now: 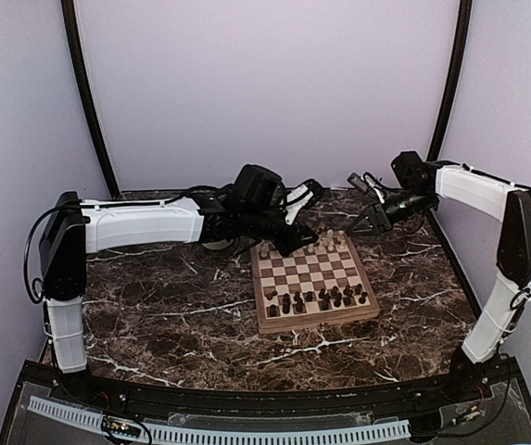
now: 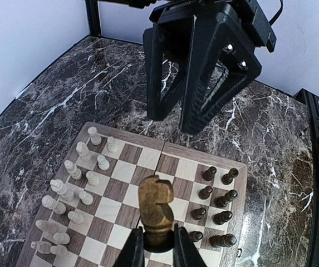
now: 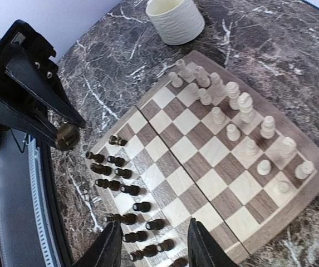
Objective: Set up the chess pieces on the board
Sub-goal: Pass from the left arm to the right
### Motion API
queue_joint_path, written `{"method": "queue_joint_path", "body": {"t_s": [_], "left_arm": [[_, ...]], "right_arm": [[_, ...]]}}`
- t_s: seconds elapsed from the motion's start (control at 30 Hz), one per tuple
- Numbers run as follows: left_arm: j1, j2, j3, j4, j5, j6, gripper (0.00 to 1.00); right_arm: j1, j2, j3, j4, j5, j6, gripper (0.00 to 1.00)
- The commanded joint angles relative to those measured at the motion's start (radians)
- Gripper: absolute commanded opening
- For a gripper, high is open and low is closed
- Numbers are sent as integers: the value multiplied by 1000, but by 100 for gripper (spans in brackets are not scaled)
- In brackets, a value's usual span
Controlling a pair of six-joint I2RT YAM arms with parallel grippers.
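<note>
A dark brown knight (image 2: 155, 208) is clamped in the left gripper (image 2: 158, 245) and held above the board (image 1: 321, 321). The right gripper (image 3: 155, 243) is held with its jaws apart beside the board's far right corner.

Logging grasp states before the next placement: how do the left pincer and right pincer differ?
Left pincer is shut on a dark brown knight; right pincer is open and holds nothing. In the top view, left pincer is by the middle of the board's far edge, right pincer by its far right corner. Shared: both are black, two-fingered and raised above the board.
</note>
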Motion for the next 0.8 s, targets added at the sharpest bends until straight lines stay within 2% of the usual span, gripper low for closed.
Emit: {"method": "queue_joint_path", "body": {"t_s": [0.0,0.6,0.77], "left_arm": [[-5,-35,-33,73,64,5,2],[-13,-29,-28,67,152,29,2],[-18,-18,-12,49,155,39,2]], "right_arm": [[59,19,22,-69,-112,0,42],[96,96,101,-107,-264,14,43],[104,111,125,-136,-285,-5,41]]}}
